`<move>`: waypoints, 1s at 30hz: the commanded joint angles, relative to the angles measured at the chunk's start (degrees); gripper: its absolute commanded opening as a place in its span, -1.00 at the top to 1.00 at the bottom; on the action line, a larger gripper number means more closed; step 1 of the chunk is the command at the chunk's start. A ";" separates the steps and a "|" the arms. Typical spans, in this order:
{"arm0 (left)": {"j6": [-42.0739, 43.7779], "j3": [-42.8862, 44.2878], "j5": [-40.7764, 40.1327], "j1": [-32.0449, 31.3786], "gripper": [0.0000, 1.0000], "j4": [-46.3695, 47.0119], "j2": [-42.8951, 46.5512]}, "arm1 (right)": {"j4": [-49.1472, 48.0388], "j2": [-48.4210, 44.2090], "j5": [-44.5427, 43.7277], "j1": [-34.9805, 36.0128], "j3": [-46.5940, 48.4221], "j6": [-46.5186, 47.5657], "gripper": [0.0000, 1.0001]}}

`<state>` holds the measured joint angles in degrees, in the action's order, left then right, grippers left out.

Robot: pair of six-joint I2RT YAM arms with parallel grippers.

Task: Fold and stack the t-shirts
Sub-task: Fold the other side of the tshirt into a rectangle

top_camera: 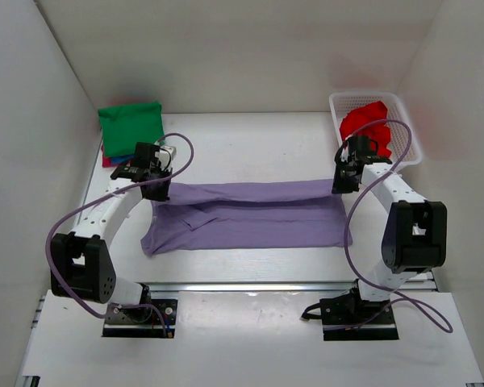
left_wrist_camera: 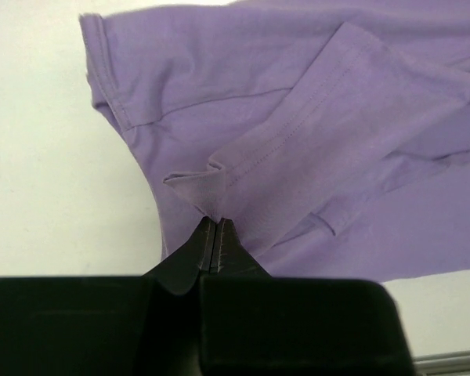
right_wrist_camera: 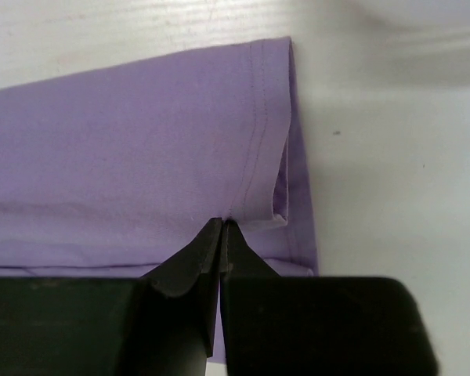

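A lavender-purple t-shirt [top_camera: 250,216] lies stretched across the middle of the table, partly folded lengthwise. My left gripper [top_camera: 160,187] is shut on its far left edge; in the left wrist view the jaws [left_wrist_camera: 216,221] pinch a bunched fold of the shirt [left_wrist_camera: 313,141]. My right gripper [top_camera: 343,184] is shut on the far right hem corner; in the right wrist view the tips [right_wrist_camera: 222,223] clamp the hemmed edge of the shirt [right_wrist_camera: 141,141]. A red t-shirt [top_camera: 368,127] lies crumpled in the basket. A folded green t-shirt [top_camera: 131,125] tops a stack at the back left, with blue and magenta edges under it.
A white lattice basket [top_camera: 407,121] stands at the back right. White walls close in the left, right and back. A metal rail [top_camera: 250,286] runs along the near table edge by the arm bases.
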<state>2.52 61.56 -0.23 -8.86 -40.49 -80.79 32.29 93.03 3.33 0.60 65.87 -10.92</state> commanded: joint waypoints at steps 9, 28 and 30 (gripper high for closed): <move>-0.59 -4.17 -2.58 -0.81 1.00 -1.52 2.75 | 1.54 -4.44 0.44 -0.34 -5.83 0.28 1.00; -0.07 -6.98 -1.26 -2.82 1.00 -6.27 0.99 | 3.48 1.09 -2.28 -0.16 -7.15 0.11 1.00; 0.20 -7.42 -0.56 -2.74 1.00 -6.62 1.25 | 2.78 1.62 -2.97 -0.16 -7.07 -0.07 0.98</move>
<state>1.93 54.22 -1.87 -11.18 -45.43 -80.09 35.64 94.04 2.48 0.62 59.11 -10.94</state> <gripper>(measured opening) 0.024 0.006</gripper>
